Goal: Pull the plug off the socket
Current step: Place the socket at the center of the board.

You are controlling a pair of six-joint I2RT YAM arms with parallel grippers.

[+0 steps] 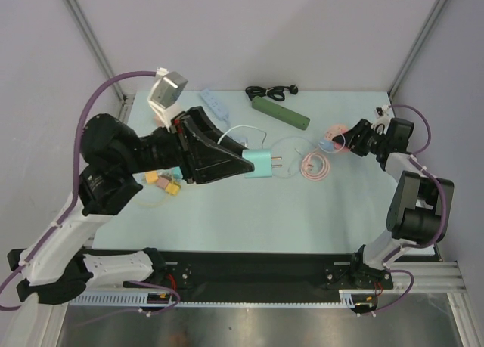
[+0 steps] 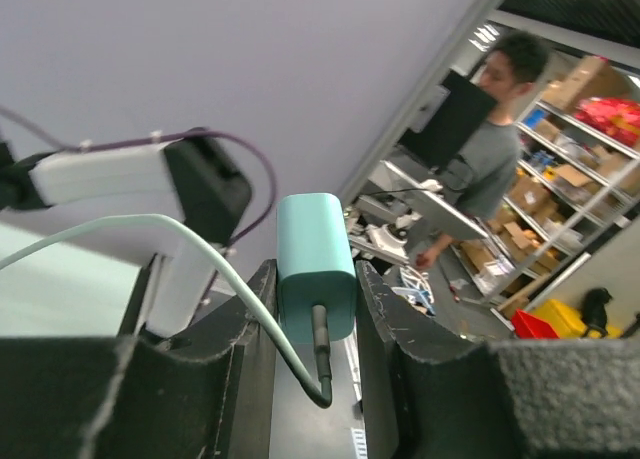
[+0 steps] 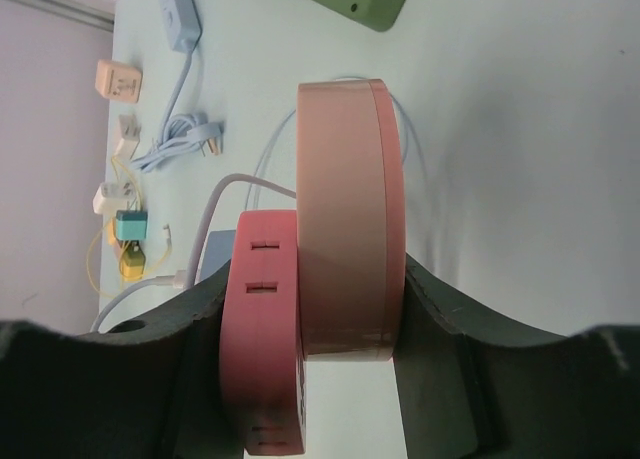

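My left gripper (image 1: 248,164) is shut on a teal plug (image 1: 266,164) and holds it above the table's middle, its two metal prongs bare and pointing right. In the left wrist view the teal plug (image 2: 315,264) sits between my fingers (image 2: 385,319), with a pale green cable leaving its near end. My right gripper (image 1: 342,141) is shut on a pink socket (image 1: 330,144) at the right. In the right wrist view the socket (image 3: 262,329) shows slotted faces with a paler pink disc (image 3: 345,219) against it. Plug and socket are well apart.
A pink coiled cable (image 1: 314,165) lies between the grippers. A green power strip (image 1: 281,113), a black cord (image 1: 271,92) and a pale blue strip (image 1: 215,103) lie at the back. Yellow and orange adapters (image 1: 168,182) lie under the left arm.
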